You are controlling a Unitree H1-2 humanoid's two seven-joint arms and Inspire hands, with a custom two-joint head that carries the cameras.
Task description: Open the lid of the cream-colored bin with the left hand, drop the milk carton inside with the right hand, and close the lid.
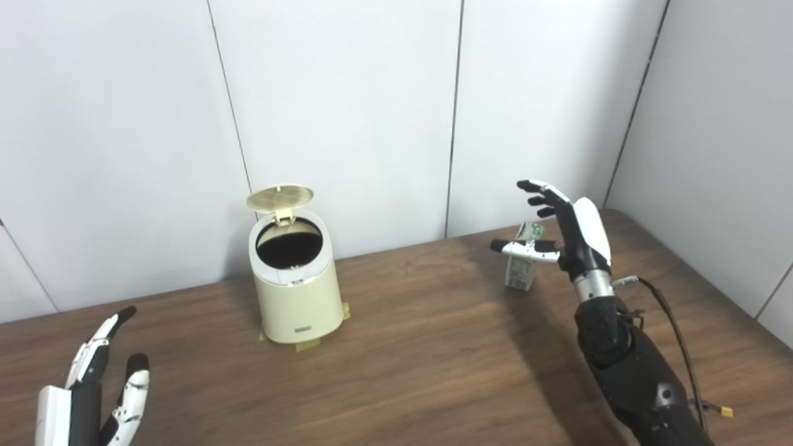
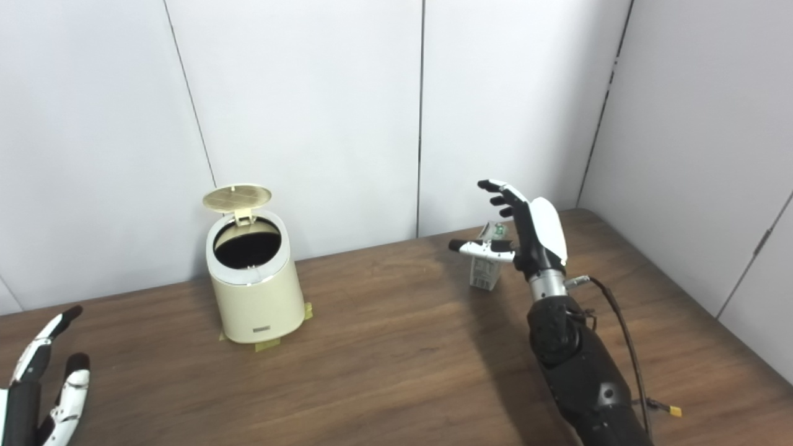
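Note:
The cream-colored bin (image 1: 297, 297) stands on the wooden table (image 1: 421, 347) left of centre, taped at its base. Its round lid (image 1: 280, 198) is swung up on the rear hinge, so the dark opening shows. A small white and green milk carton (image 1: 519, 267) stands upright near the back right of the table. My right hand (image 1: 567, 229) hovers open just in front of and above the carton, fingers spread, thumb crossing the carton's front, holding nothing. My left hand (image 1: 99, 390) is open low at the bottom left, far from the bin.
White wall panels (image 1: 347, 111) close off the back, and another wall runs along the table's right edge. A thin cable (image 1: 672, 328) trails from my right forearm over the table's right side.

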